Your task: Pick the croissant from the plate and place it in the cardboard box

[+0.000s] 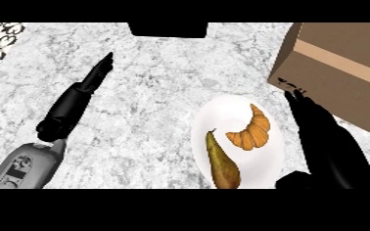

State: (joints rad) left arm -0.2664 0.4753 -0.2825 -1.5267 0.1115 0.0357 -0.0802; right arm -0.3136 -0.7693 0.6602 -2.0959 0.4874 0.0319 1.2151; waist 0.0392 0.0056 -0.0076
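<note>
where marble spreads, ridged crescent croissant (251, 129) perhaps glazed.

Your croissant (251, 129) is a golden-orange crescent with ribbed bands across its back. It lies flat on the white plate (224, 110), in the plate's right half. Its tips point toward twelve and eight o'clock, and the bulge of the curve faces four o'clock. The plate itself is a plain white round dish, resting flat on the counter low and right of centre in your head view. From the croissant, look toward one o'clock for the cardboard box (332, 68): plain brown, a paler tape strip running across its face, sitting in the upper right corner, its near lower corner just beside the plate's rim.
</note>
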